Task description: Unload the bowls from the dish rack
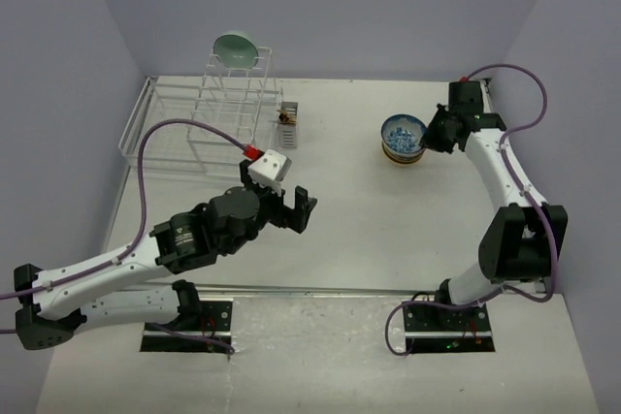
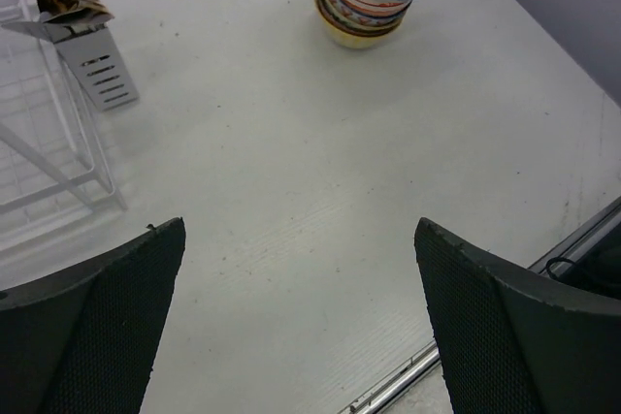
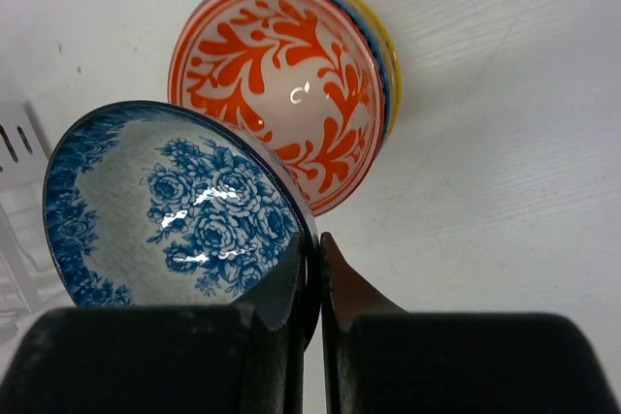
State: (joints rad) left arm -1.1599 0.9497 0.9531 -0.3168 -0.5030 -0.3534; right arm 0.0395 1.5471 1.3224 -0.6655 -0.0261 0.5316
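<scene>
One racked: green bowl (image 1: 236,49), beyond spread left gripper (image 2: 299,230) jaws.
Right gripper (image 3: 312,249): pinching blue bowl (image 3: 175,206) rim, to nest on stack (image 3: 291,84) ahead.

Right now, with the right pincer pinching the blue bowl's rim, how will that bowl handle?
The blue bowl looks glazed and glossy, so probably slippery in the right pincer. It hangs tilted over the orange bowl, so it may rock or clink before nesting. Likely rigid, chippable ceramic.
</scene>
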